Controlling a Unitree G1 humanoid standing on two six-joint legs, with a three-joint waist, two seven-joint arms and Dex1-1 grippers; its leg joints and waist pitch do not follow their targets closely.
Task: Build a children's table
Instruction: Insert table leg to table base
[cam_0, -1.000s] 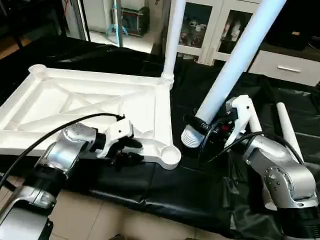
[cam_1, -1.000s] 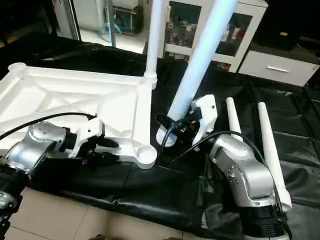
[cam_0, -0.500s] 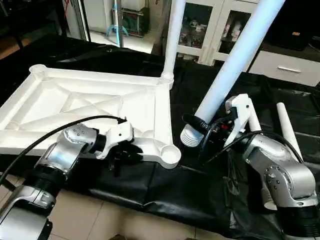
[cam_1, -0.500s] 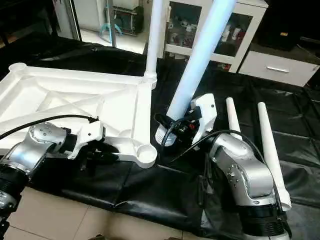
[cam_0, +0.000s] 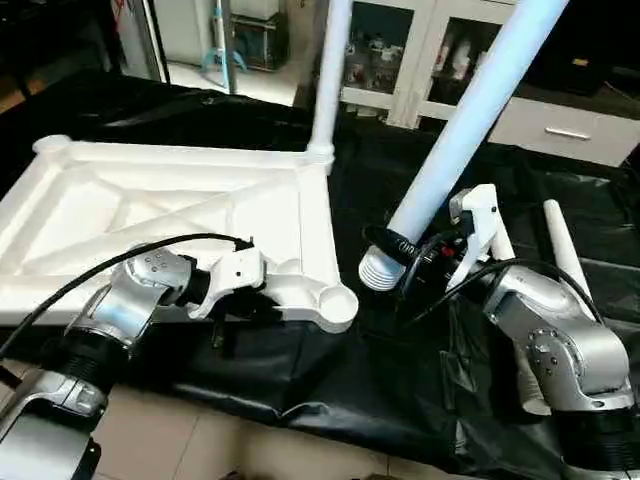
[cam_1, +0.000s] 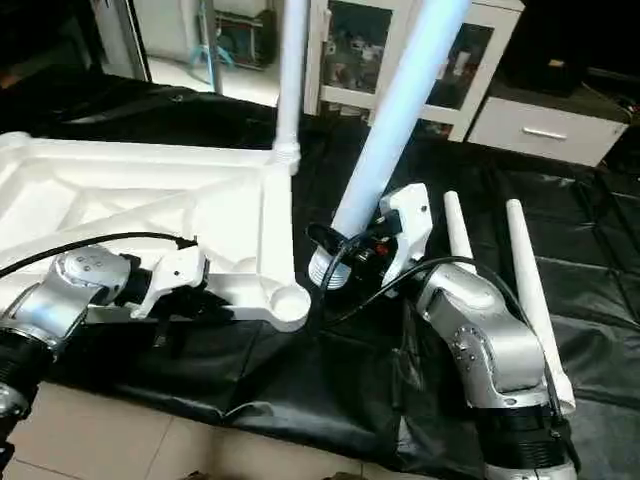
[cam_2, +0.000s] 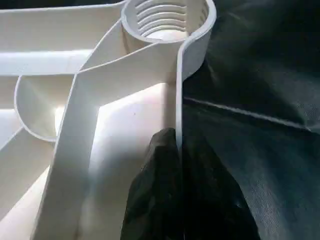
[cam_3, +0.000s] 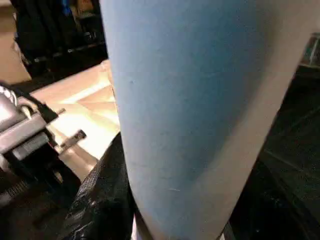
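Right tool (cam_0: 408, 262) gripped long tapered white tube leg (cam_0: 470, 125), threaded end toward empty corner socket (cam_0: 335, 301) at 8 o'clock; left tool (cam_2: 176, 165) pinched white ribbed rectangular plastic tabletop (cam_0: 150, 215) rim.

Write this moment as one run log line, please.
left gripper: shut on tabletop rim | right gripper: holding leg tilted | threaded end above cloth
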